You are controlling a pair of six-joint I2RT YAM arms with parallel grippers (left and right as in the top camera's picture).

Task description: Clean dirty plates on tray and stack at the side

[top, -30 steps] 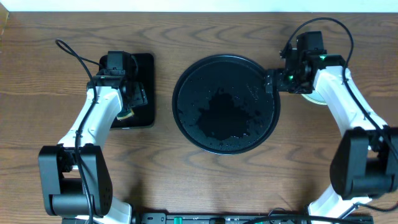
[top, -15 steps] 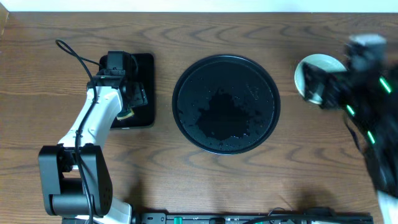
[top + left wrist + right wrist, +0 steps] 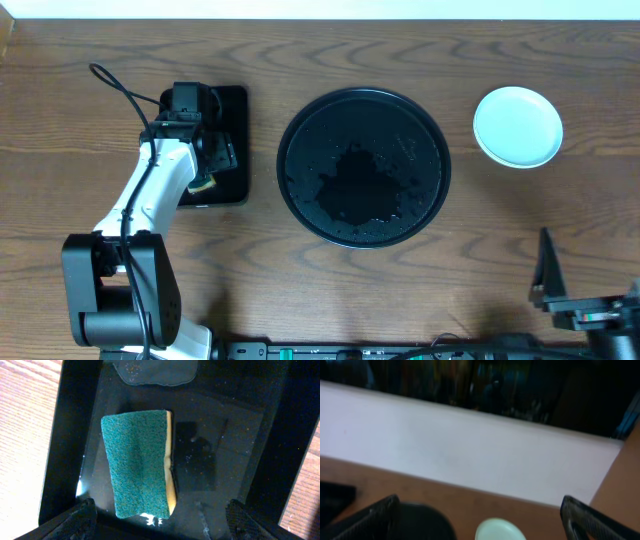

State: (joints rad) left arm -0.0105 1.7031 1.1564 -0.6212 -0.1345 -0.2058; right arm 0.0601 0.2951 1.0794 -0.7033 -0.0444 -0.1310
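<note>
Pulled right back, that right arm (image 3: 588, 312): a second ago it was over the plates at the far right, half a second ago it was a blur, and now only a sliver shows at the near right corner of the overhead view. Its wrist camera is blurred, but it shows the right gripper (image 3: 487, 521) with both fingertips spread wide at the bottom corners and nothing between them, looking across the table toward a pale wall (image 3: 470, 445).

Left arm (image 3: 150, 200) hasn't budged. It reaches from the near left up to the rectangular tray (image 3: 235, 120), and the left gripper (image 3: 161, 524) hangs over it, jaws wide apart, holding nothing. Flat on that rectangular tray lies the sponge (image 3: 137, 462), green scouring face up, yellow showing along its right edge, clear of both fingers.

On to the middle, where the round tray (image 3: 300, 120) sits glossy black, speckled and wet-looking across its floor. To its far right, the plates (image 3: 517, 126) sit on the bare tabletop (image 3: 560, 210), apart from the round tray's rim. The top one is pale and clean-looking, but how many are stacked I cannot tell from above.
</note>
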